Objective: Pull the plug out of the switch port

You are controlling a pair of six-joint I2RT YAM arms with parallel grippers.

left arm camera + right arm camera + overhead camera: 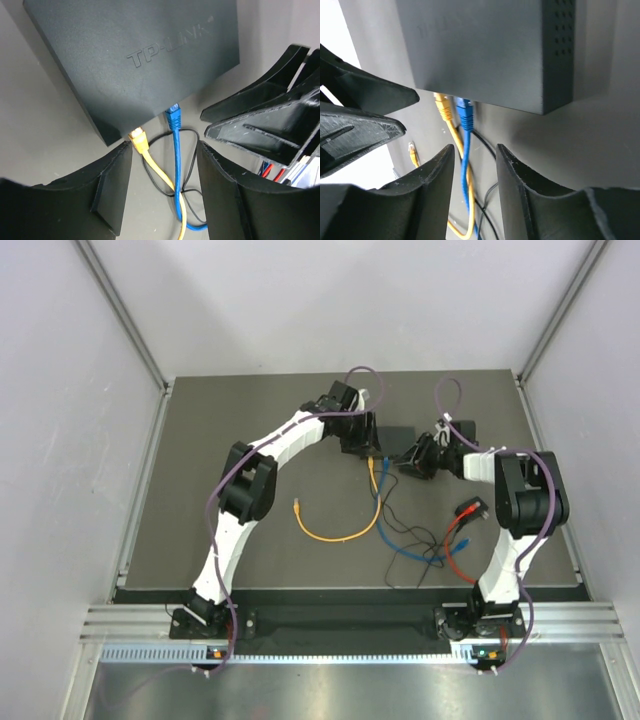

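All views show yellow plug [138,138], blue plug [173,116] in switch [135,55]. Left gripper [165,150], right gripper [475,150] gape; dark mat [200,440], white walls [330,300].

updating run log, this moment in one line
stage: pre-pull | matte-black flat switch box: blue plastic plug and yellow plastic plug both seated | left gripper: open | right gripper: open, just right of blue cable

Overhead camera looks down; both wrist cameras closely face the switch [130,55].
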